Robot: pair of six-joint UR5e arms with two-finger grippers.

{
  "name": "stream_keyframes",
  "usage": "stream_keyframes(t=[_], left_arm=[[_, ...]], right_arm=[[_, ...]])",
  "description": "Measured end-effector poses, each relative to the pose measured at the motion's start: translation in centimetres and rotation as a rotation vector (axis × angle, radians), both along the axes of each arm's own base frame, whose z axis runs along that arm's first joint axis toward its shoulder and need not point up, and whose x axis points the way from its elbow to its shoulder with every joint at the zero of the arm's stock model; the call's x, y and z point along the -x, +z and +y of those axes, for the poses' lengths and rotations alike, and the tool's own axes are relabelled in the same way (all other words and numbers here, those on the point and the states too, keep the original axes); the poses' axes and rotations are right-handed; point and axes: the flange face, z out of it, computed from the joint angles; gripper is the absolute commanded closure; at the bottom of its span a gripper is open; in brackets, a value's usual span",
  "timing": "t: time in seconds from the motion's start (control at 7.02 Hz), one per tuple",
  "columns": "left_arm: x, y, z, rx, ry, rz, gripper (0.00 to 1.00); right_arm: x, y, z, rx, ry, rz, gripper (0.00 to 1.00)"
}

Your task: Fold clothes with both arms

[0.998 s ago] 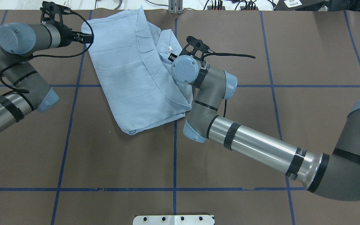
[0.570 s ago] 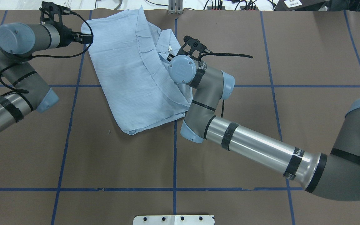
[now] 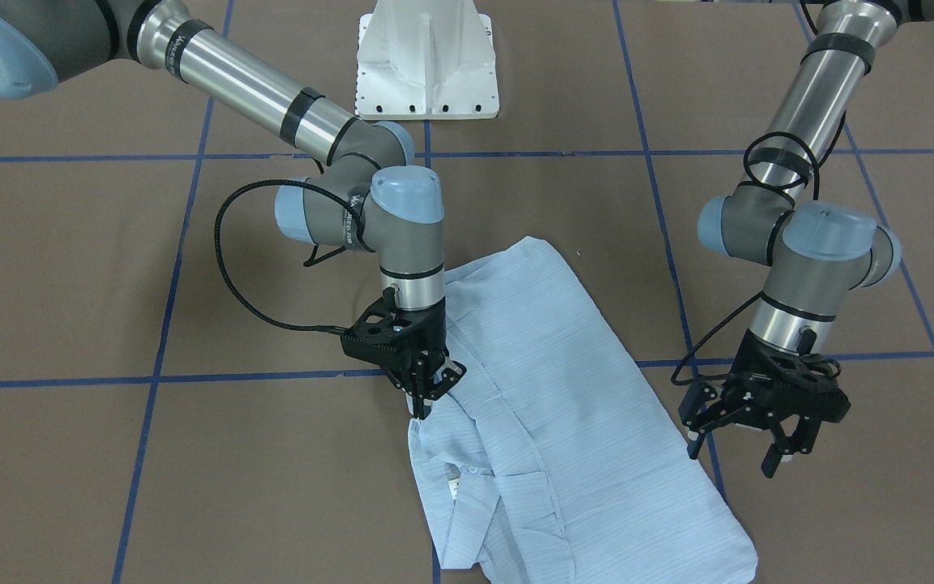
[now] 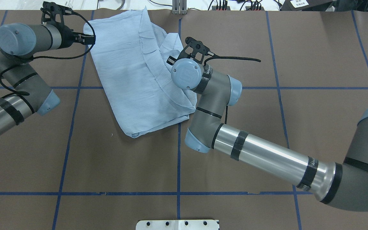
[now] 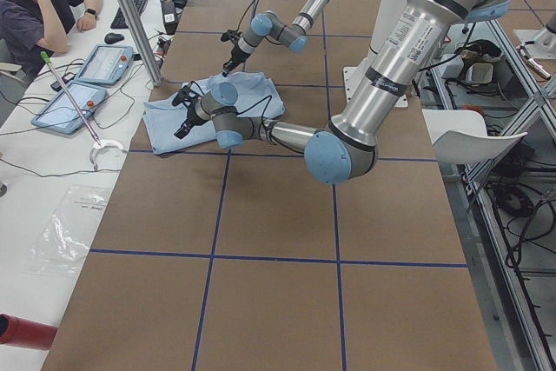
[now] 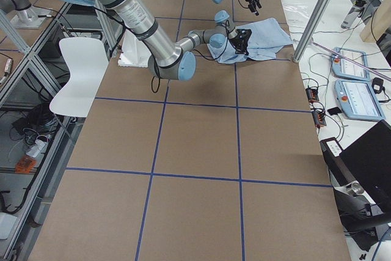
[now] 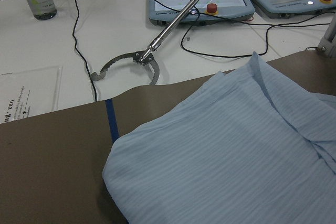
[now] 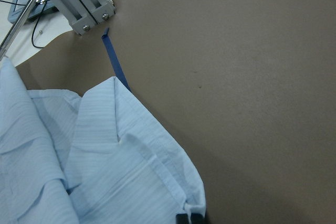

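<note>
Right black two-finger end effector point(image 3: 428, 395): pinched tight on the 3 o'clock edge, seen from overhead, of the thin pale-blue striped collared shirt point(image 3: 564, 405). Left black end effector point(image 3: 732, 454): spread wide, empty, just beside the shirt's 10 o'clock corner. Shirt: folded over, toward 12 o'clock on the brown blue-taped worktop point(image 3: 110, 284).

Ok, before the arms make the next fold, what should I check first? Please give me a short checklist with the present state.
1. Grip: the right gripper is shut on the edge of the shirt: ok.
2. The left gripper is open, ready to grasp: ok.
3. The left gripper has cloth: not ok; it hangs beside the shirt, apart from it.
4. The shirt lies flat: not ok; the side near the right gripper is bunched.
5. The shirt is wholly on the table: cannot tell; its far corner reaches the far edge.
</note>
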Motion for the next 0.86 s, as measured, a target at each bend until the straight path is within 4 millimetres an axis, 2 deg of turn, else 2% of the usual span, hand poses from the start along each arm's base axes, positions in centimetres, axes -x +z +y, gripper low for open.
stream_keyframes(t=[0.14, 0.29, 0.43, 0.57, 0.71, 0.86], left_arm=[[0.0, 0.0, 0.0, 0.000, 0.000, 0.000, 0.00], [0.0, 0.0, 0.0, 0.000, 0.000, 0.000, 0.00], [0.0, -0.1, 0.0, -0.001, 0.000, 0.001, 0.00], [0.1, 0.0, 0.2, -0.002, 0.000, 0.002, 0.00], [0.2, 0.0, 0.5, -0.003, 0.002, 0.004, 0.00], [0.4, 0.0, 0.8, -0.006, 0.003, 0.007, 0.00]], right_arm=[[-1.6, 0.5, 2.9, -0.008, -0.019, -0.014, 1.00], [-3.7, 2.0, 6.6, -0.018, -0.040, -0.024, 1.00], [-6.2, 4.1, 10.5, -0.036, -0.053, -0.029, 1.00], [-8.8, 6.5, 13.4, -0.052, -0.049, -0.015, 1.00], [-10.2, 8.9, 14.6, -0.060, -0.034, 0.018, 1.00], [-10.7, 10.9, 14.7, -0.064, -0.015, 0.059, 1.00]])
